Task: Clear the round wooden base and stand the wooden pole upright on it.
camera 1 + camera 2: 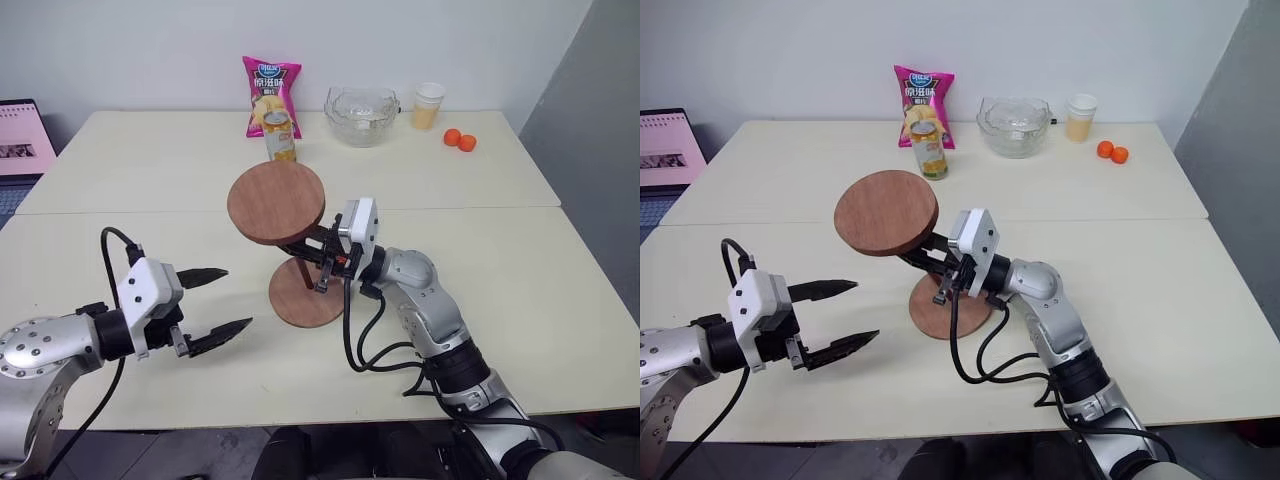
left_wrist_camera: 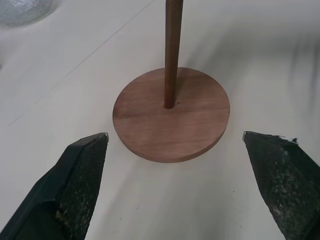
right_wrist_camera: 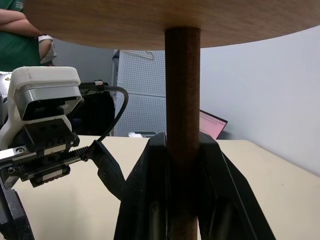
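Cream counter (image 1: 150, 170) carries the flat reddish-brown round wooden base (image 2: 171, 114), bare apart from the thin dark-brown wooden pole (image 2: 171, 60) seated in its centre hole, right hand (image 1: 318, 262) clamping the shaft to steady it upright, left hand (image 1: 212, 305) hanging open beside, clear.

left end effector (image 1: 214, 303) fingers spread | right end effector (image 1: 322, 262) clamped, pointing left

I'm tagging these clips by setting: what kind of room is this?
Probably an office or lab room used for robot trials, not a home. Two plain pale tables stand pushed together against a bare wall, a laptop sits at the edge, and a pegboard panel hangs behind.
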Robot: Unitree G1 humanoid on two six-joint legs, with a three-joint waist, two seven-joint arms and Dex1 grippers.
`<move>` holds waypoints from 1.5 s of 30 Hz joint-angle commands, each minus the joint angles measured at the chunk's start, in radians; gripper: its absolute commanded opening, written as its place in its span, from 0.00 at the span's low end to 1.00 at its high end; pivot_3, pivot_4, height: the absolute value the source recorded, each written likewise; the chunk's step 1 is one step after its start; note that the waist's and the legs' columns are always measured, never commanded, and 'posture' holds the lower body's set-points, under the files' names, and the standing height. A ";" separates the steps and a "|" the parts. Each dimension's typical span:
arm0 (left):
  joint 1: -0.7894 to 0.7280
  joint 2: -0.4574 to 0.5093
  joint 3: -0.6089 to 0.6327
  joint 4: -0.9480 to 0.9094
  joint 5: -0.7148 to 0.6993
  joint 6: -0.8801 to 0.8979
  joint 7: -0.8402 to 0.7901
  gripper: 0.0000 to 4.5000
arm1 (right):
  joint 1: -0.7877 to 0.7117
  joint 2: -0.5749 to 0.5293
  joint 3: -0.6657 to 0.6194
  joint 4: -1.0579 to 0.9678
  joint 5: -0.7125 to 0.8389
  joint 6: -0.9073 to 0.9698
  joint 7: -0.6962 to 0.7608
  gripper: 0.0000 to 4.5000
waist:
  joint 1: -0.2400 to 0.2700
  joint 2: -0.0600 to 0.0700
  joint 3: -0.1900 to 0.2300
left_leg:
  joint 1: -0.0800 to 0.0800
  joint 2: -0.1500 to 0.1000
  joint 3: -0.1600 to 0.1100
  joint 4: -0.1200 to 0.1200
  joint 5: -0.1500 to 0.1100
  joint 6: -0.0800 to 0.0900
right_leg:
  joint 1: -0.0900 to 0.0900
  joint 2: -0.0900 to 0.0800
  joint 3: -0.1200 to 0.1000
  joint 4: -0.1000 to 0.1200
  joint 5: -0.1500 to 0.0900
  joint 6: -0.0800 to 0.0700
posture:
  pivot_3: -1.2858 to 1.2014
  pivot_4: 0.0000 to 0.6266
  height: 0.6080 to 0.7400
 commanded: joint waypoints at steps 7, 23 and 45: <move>-0.014 0.009 -0.014 -0.002 0.004 -0.038 -0.008 1.00 | -0.008 -0.022 0.011 0.094 -0.059 0.119 -0.071 0.06 | 0.002 -0.001 -0.003 | 0.004 0.000 0.000 0.000 0.000 0.000 | 0.003 0.000 0.000 0.000 0.000 0.000 | 0.52 0.24 1.00; -0.030 0.006 -0.019 0.005 0.002 -0.039 0.004 1.00 | 0.016 -0.053 -0.012 0.224 -0.069 0.089 -0.096 0.06 | 0.011 0.004 -0.024 | 0.013 0.000 -0.001 -0.001 -0.001 0.001 | 0.013 0.000 0.000 -0.002 -0.001 0.000 | 0.52 0.24 1.00; -0.043 0.054 -0.036 -0.005 -0.047 0.067 -0.037 1.00 | 0.077 -0.125 -0.024 0.162 -0.059 0.154 -0.103 0.06 | 0.031 0.007 -0.027 | 0.019 -0.001 -0.001 -0.003 -0.002 0.002 | 0.014 -0.001 0.000 -0.006 -0.005 0.004 | 0.52 0.24 1.00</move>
